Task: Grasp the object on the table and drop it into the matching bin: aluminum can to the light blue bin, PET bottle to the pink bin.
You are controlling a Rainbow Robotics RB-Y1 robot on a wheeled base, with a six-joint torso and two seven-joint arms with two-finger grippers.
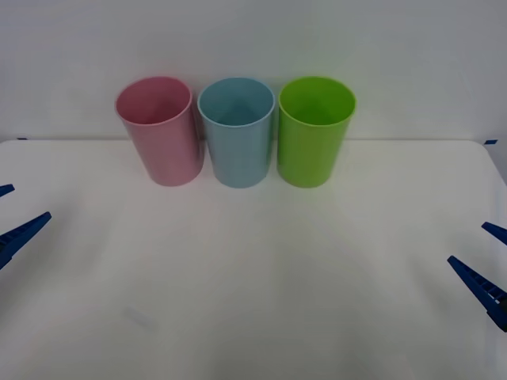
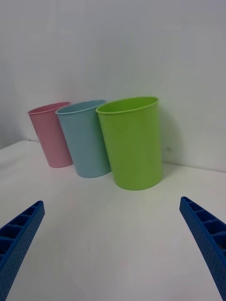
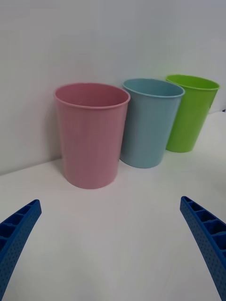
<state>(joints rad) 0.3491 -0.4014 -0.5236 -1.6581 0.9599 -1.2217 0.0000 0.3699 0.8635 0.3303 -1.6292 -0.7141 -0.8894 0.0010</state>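
Front view: the pink bin (image 1: 158, 131), the light blue bin (image 1: 236, 131) and a green bin (image 1: 314, 131) stand in a row at upper centre of the table (image 1: 253, 301). The left gripper (image 1: 14, 218) is moving at the left edge and the right gripper (image 1: 485, 265) waits at the right edge, both spread and holding nothing.

Right wrist view: the green bin is nearest, and the blue fingers (image 2: 19, 235) are apart.

Left wrist view: the pink bin is nearest.

I cannot find the bottle on the table. Locate it before either arm reaches.

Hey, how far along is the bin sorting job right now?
Done or not started: no bottle or can lies on the white table, and the bins' depths are hidden. In hand: nothing; the left gripper and right gripper are open at the table's sides. Left: unclear; the pink bin, light blue bin and green bin stand upright in a row.
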